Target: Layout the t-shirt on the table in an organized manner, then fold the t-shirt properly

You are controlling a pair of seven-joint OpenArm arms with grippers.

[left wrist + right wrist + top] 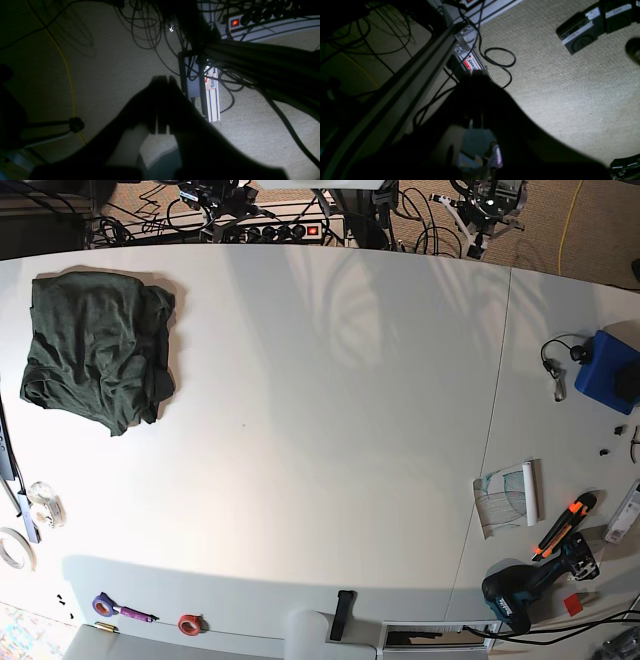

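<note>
Base view, far left, rear corner of the table [320,430]: dark green t-shirt [98,350], bunched in a rumpled heap with overlapping layers, not laid out flat. Touches nothing else on the surface.

Left edge, nearer the front: clear tape roll [45,502] and white tape roll [12,550], near each other, well apart from the shirt.

Front edge, left of middle: small purple item [103,605], then red tape roll [188,622]; further right, a short black bar [344,615].

Rear, beyond the table edge: power strip [290,228] with a red light on, among tangled cables.

Right end: blue box [605,370] at the edge, thin black cord [555,370] just beside it. Nearer the front, a part-rolled paper sheet [508,498], an orange-and-black cutter [565,527], and a dark teal drill [520,588] at the front right corner.

Right wrist view: right gripper [477,75], a black silhouette over beige carpet [570,95], off the table. Fingers drawn together to a single point, no light between them, nothing held. Aluminium frame rail [420,75] to its left; black cable loop [500,57] on the floor past the tip.

Left wrist view: left gripper [165,79], also in silhouette above carpet. Tips together with only a hairline notch between, clenched on nothing. Yellow cable [67,75] off to the left; short aluminium profile [212,100] with a handwritten label just right of the tips.
</note>
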